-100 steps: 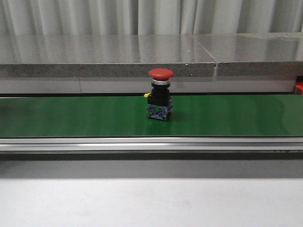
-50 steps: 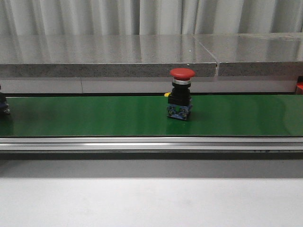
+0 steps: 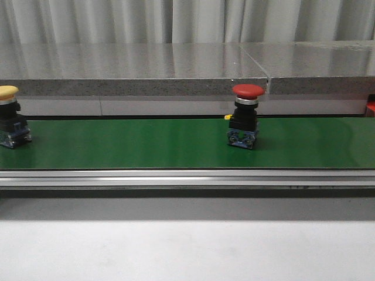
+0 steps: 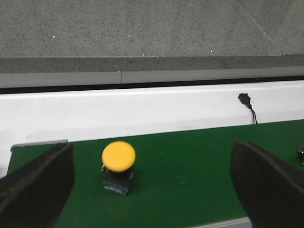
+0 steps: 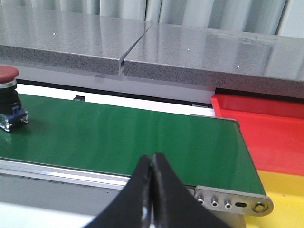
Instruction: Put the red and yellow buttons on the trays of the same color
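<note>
Pale pleated curtains (image 3: 176,20) hang behind a long grey speckled stone counter (image 3: 129,70), which has a seam right of centre. In front of it runs the green conveyor belt (image 3: 129,143), edged with a silver aluminium rail (image 3: 176,178), and nearest me is a plain light table surface (image 3: 176,252).

On my front camera the red button (image 3: 245,116) stands upright on the belt, right of centre. The yellow button (image 3: 10,117) stands at the far left edge of the belt, partly cut off by the frame.

My left gripper (image 4: 152,190) hangs over the belt with its jaws spread wide, holding nothing; the yellow button (image 4: 118,166) sits on the belt between the two fingers (image 4: 35,187), touching neither.

My right gripper (image 5: 151,190) has its jaws pressed together with nothing between them, hovering above the belt end. Past that end I see a red tray (image 5: 266,128) and, just beside it, a yellow tray (image 5: 285,199).
</note>
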Controlling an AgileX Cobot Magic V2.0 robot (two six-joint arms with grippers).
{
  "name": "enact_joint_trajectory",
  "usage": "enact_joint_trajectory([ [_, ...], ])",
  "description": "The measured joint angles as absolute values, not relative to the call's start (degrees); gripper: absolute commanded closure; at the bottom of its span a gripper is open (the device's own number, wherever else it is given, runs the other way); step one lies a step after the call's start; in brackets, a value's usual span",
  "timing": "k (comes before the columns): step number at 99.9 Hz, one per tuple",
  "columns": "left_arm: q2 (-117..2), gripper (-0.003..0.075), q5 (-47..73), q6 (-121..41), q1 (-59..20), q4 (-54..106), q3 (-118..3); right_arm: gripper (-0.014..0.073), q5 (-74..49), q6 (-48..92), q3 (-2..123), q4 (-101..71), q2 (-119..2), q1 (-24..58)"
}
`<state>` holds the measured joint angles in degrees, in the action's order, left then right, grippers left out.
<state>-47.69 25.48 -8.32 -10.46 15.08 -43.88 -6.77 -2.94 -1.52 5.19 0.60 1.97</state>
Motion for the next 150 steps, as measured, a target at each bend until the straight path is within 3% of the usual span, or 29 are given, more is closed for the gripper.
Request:
enact_joint_trajectory([
  [17,-35.5,0.0183,22.6,-8.3,-10.5,15.1,-31.1,0.0661,-6.8,-2.9,-1.5,5.2,0.6,2.0],
  [28,-28.6,0.0279,22.4,-8.3,-10.5,15.1,-24.9,0.0661,-6.8,-2.9,-1.5,5.2,0.6,2.0],
  [38,-24.2,0.0412,22.3,-8.3,-10.5,15.1,-21.2,0.0661,-6.8,-2.9,-1.5,5.2,0.6,2.0],
  [56,-21.4,0.0743,20.0,-8.3,-10.5,14.3,-19.9,0.0661,-6.7,-2.9,-1.5,5.2,0.6,2.0],
  [81,-21.4,0.0739,19.7,-8.3,-10.5,14.0,-19.9,0.0661,-5.4,-2.9,-1.0,4.4,0.6,2.0],
  [100,-21.4,0.0739,19.7,-8.3,-10.5,13.9,-19.9,0.0661,-14.3,-2.9,8.3,1.8,-1.7,2.0],
  [131,-21.4,0.0739,19.7,-8.3,-10.5,13.9,-19.9,0.0661,-36.6,-2.9,31.5,1.4,-23.3,2.0],
  [150,-21.4,0.0739,19.7,-8.3,-10.5,13.9,-19.9,0.0661,-41.3,-2.9,41.7,1.3,-37.5,2.0],
])
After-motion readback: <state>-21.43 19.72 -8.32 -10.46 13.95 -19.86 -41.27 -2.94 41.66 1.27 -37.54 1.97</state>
